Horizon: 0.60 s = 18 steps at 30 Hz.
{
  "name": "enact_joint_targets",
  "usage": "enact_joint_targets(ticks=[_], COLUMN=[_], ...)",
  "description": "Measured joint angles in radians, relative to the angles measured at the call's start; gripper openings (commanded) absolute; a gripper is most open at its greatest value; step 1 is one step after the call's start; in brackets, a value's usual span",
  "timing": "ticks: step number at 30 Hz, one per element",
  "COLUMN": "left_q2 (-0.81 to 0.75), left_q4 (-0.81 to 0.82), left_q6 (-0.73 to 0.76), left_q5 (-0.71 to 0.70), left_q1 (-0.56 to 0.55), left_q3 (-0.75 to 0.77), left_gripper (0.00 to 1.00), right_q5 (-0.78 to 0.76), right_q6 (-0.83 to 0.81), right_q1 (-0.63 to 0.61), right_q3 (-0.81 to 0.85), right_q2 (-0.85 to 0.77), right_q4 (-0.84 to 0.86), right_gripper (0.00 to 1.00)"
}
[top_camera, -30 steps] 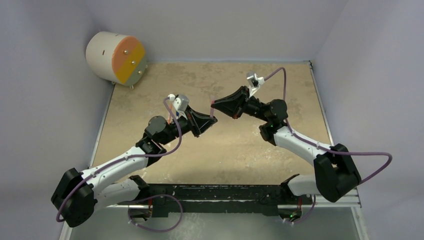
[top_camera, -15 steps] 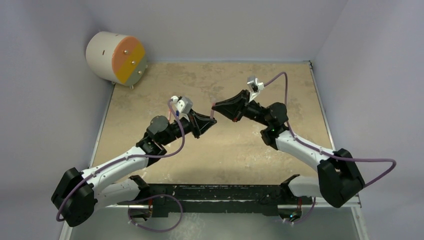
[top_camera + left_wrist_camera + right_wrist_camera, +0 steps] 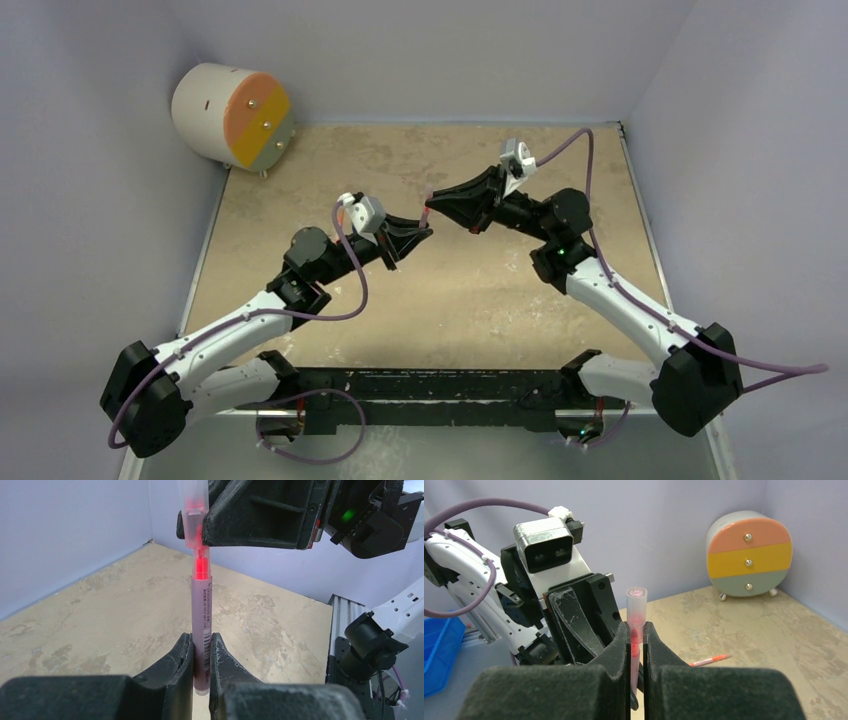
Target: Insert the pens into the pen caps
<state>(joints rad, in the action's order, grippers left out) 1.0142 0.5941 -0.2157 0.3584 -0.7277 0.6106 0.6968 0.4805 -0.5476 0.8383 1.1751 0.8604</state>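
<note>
Both parts are held in mid-air so their axes line up: left gripper (image 3: 201, 647) pinches the mauve pen (image 3: 201, 612) by its tail, right gripper (image 3: 636, 632) pinches the clear cap (image 3: 636, 605). Red tip is at the cap mouth, looks partly in. Orange pen (image 3: 710, 660) lies on the table (image 3: 774, 640).

Pinkish-mauve pen (image 3: 202, 625): upright, labelled barrel, red tip at the cap's mouth; clamped in left gripper (image 3: 201, 652).
Translucent pink cap (image 3: 193, 515): clamped in right gripper (image 3: 636, 640).
Orange-red pen (image 3: 709, 660): lying flat, toward the far-left corner.
</note>
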Motion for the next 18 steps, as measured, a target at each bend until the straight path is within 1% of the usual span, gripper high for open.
enact_joint_targets(ticks=[5,18], left_q2=[0.000,-0.013], left_q4=[0.011,0.049], left_q6=[0.025,0.026], left_q5=[-0.003,-0.051], left_q1=[0.000,-0.006], left_q3=[-0.001,-0.018], left_gripper=[0.00,0.00], right_q5=[0.002,0.007], right_q6=[-0.005,-0.009], right_q1=[0.000,-0.003], right_q3=[0.006,0.014], right_q2=[0.000,0.001], right_q4=[-0.009,0.005], right_gripper=[0.00,0.00])
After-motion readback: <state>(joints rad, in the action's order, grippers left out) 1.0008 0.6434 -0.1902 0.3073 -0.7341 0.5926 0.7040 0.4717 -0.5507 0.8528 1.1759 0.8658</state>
